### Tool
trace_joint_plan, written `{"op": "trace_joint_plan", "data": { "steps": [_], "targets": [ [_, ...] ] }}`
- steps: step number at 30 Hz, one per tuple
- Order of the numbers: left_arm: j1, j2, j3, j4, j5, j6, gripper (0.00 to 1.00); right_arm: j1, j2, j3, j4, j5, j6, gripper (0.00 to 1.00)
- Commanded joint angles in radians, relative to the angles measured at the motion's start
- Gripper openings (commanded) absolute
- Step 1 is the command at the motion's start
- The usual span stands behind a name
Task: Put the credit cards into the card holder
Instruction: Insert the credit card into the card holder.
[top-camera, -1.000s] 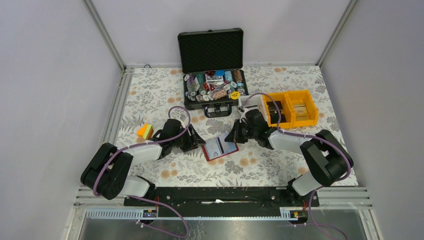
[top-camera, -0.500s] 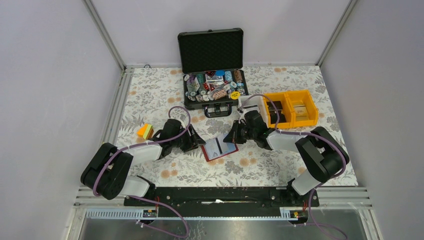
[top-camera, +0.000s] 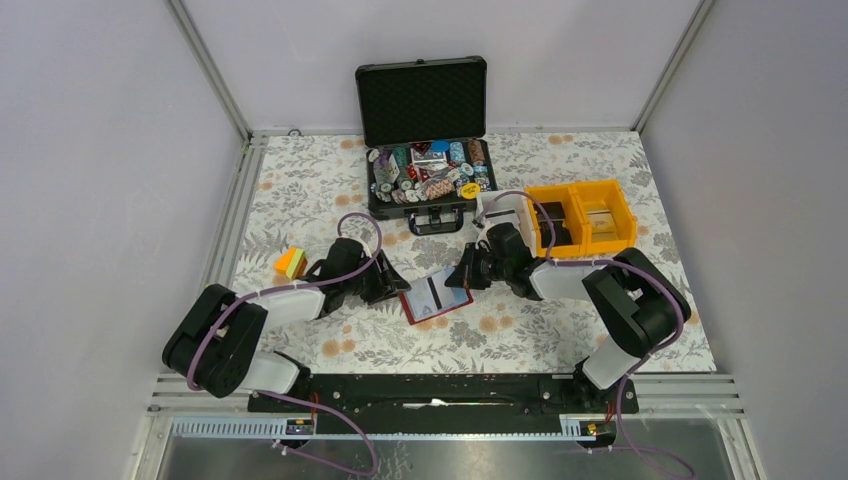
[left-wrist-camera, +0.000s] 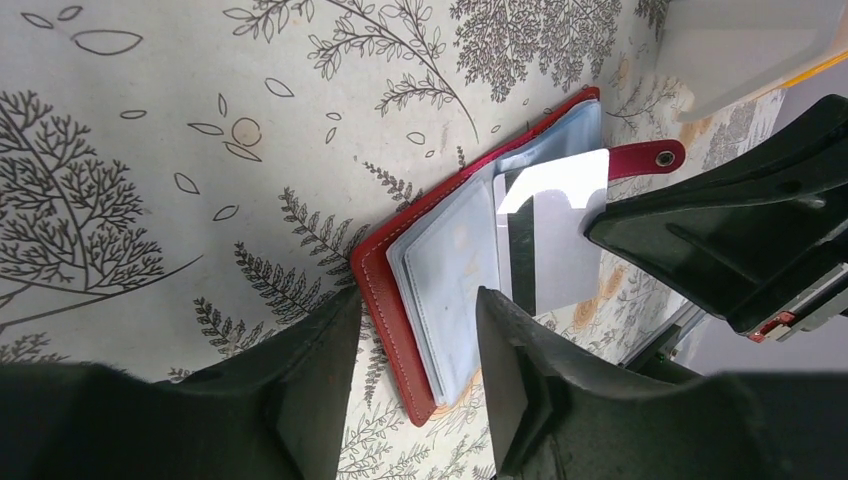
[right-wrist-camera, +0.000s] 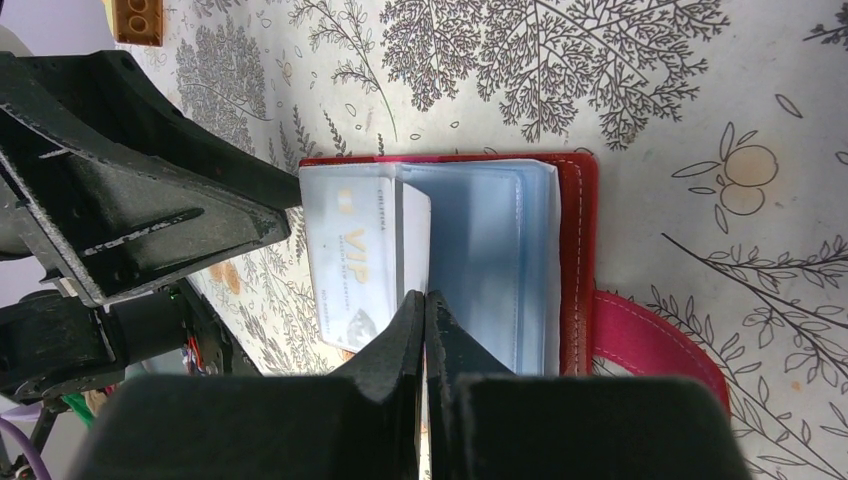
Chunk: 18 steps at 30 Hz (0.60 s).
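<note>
The dark red card holder (top-camera: 437, 296) lies open on the flowered table between my two grippers, its clear sleeves facing up. It also shows in the left wrist view (left-wrist-camera: 390, 290) and the right wrist view (right-wrist-camera: 578, 250). My right gripper (top-camera: 466, 275) (right-wrist-camera: 425, 298) is shut on a grey-white credit card (left-wrist-camera: 560, 240) with a black stripe, held over the sleeves (right-wrist-camera: 415, 240). A pale card printed VIP (right-wrist-camera: 345, 260) lies in the holder's left half. My left gripper (top-camera: 392, 287) (left-wrist-camera: 418, 320) is open, with its jaws on either side of the holder's left edge.
An open black case (top-camera: 425, 150) full of poker chips stands at the back. A yellow bin (top-camera: 580, 190) with tan things inside and a white tray (top-camera: 503, 207) sit right of it. An orange-yellow block (top-camera: 290, 263) lies at the left.
My right gripper has moved a little left with the card, and the holder has shifted slightly left. The left arm has hardly moved.
</note>
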Motion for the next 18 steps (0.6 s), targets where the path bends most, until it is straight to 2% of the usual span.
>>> {"op": "trace_joint_plan", "data": {
  "steps": [1, 12, 18],
  "targets": [
    [-0.006, 0.034, -0.03, -0.013, -0.025, 0.019, 0.47, 0.019, 0.017, -0.021, 0.013, -0.011, -0.017, 0.0],
    [-0.011, 0.069, -0.037, 0.007, -0.025, 0.019, 0.35, 0.031, 0.039, -0.04, 0.073, -0.03, -0.01, 0.0],
    [-0.012, 0.078, -0.04, 0.012, -0.024, 0.019, 0.3, 0.036, 0.045, -0.032, 0.032, 0.011, 0.002, 0.0]
  ]
}}
